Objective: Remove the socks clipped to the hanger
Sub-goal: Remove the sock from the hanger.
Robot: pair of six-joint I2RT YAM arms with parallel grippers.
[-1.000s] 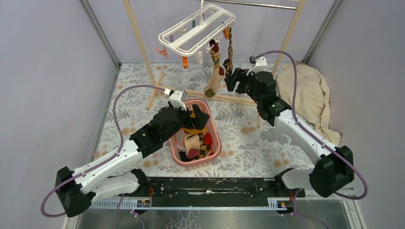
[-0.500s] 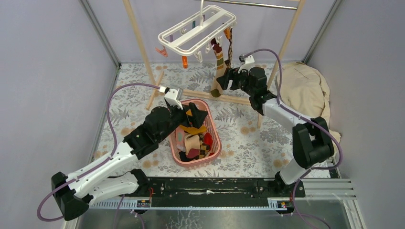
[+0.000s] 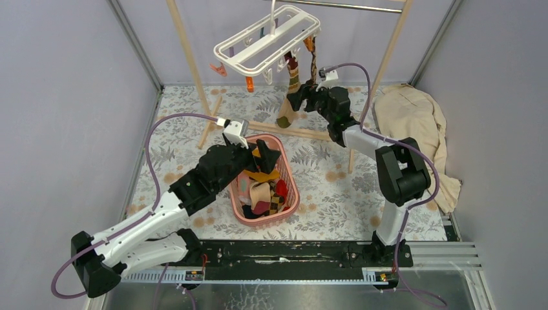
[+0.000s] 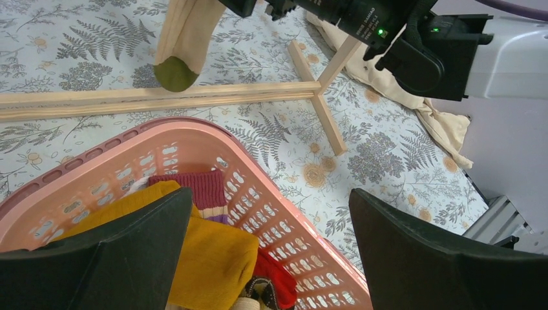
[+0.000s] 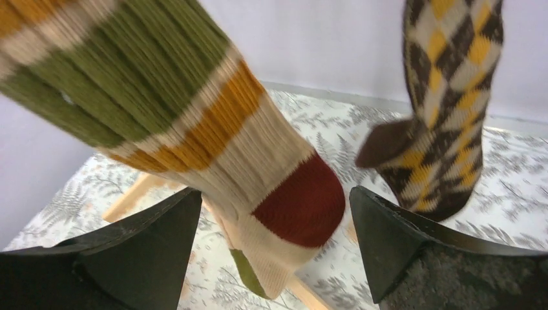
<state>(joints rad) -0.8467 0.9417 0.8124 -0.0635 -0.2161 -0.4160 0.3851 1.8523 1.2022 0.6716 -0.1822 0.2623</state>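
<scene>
Landmark: the white hanger (image 3: 268, 40), which hung from the metal rod.

Task things: two socks were still clipped under the right end of the hanger, a striped sock (image 5: 213, 142) and a brown-yellow argyle sock (image 5: 446, 129).

Other socks: several lay in the pink basket (image 3: 294, 194), well below the hanger and nearer to the arm bases.

Right gripper (image 3: 298, 100): it was just below the hanger's right end. Its jaws stood wide open and gripped nothing.

Key relation: the striped sock lay directly in front of the open right jaws, partly between the two fingers. The argyle sock hung just beside it, outside the right finger.

Long axis: the striped sock hung downward from its clip, a little tilted. It crossed the gap of the jaws at a slant, with the olive toe at the low end.

Nearer arm: the right one, clearly.

Left gripper (image 4: 271, 206): it was far below the hanger, over the basket. Its jaws were wide open and held nothing.

Change from one second ago: the right gripper had moved down and leftward to the striped sock, with its arm more stretched out. The left arm had shifted only a little. The same two socks stayed on the hanger.

Judgement: the next step seemed to be closing on the striped sock and pulling down.
</scene>
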